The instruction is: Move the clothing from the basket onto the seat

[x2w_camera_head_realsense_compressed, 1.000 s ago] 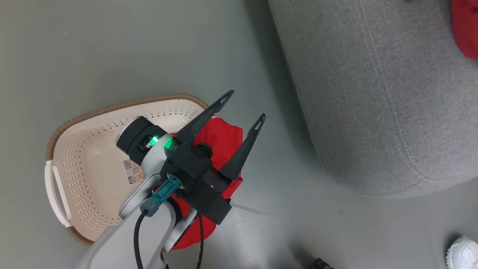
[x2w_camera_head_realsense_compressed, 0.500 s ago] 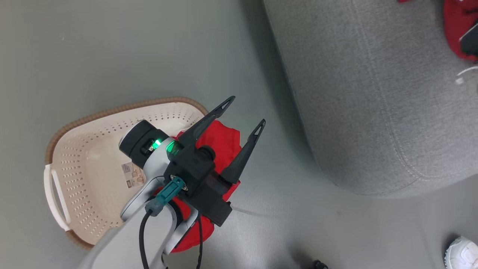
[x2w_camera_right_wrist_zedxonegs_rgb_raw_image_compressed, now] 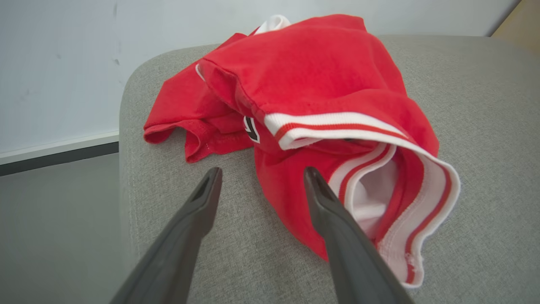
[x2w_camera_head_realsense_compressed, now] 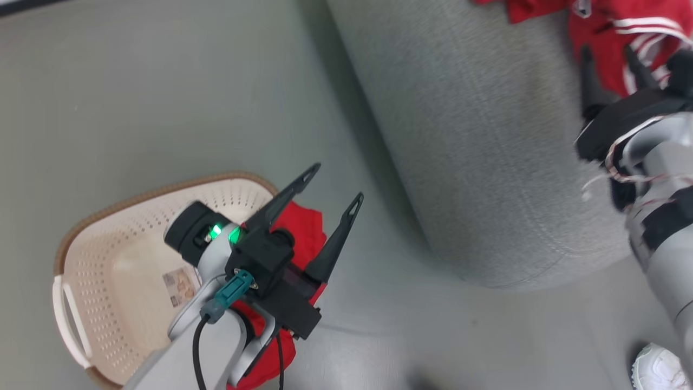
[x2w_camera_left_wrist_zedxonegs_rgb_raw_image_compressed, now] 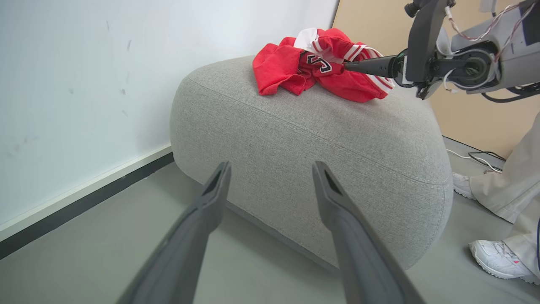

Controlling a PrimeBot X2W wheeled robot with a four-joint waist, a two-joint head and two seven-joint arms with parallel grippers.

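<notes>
Status: red jerseys sit piled on top of the grey seat cushion. Right hand is at that pile, fingers spread, gripping nothing. One red garment remains, draped over the laundry basket rim on the seat-facing side. Left hand is wide and empty, directly above it but aimed toward the seat, so the cloth lies behind its fingertips, under the wrist. Left arm is nearer; it likely needs to tip down and back.

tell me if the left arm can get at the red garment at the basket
Probably yes: the left gripper is open, over the red garment at the basket edge, nothing visible between them, though its fingers point away toward the seat.
</notes>
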